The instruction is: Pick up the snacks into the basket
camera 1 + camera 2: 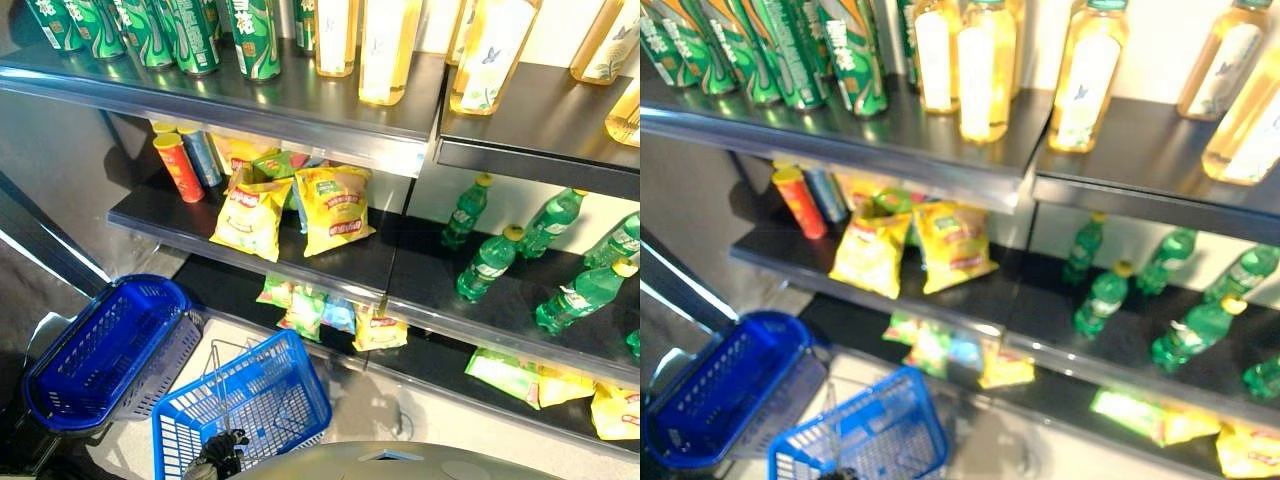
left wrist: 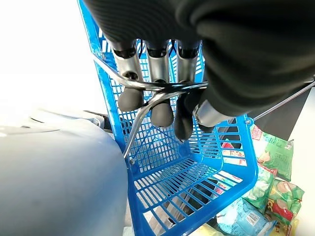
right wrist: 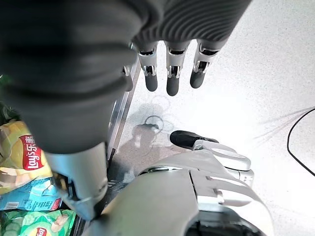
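Left robot hand (image 2: 162, 93) curled round basket (image 2: 197, 172) wire handle (image 2: 147, 103); right robot hand (image 3: 170, 69) relaxed, empty.

Basket (image 1: 262, 398): blue plastic lattice, glossy, with bare wire metal handles (image 2: 147, 101). Shelves (image 1: 300, 100): dark, smooth, reflective. Snack bags (image 1: 335, 208): shiny foil-like film. Bottles (image 1: 490, 262): clear glossy plastic. Floor (image 3: 256, 73): pale, speckled, matt.

The upper shelf's bottles (image 1: 386, 45) are cut off by the picture's top edge.

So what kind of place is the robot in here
Most likely a shop aisle or a mock-up of one: stocked shelves of bottled drinks, yellow snack bags, and a blue basket hanging from the left hand.
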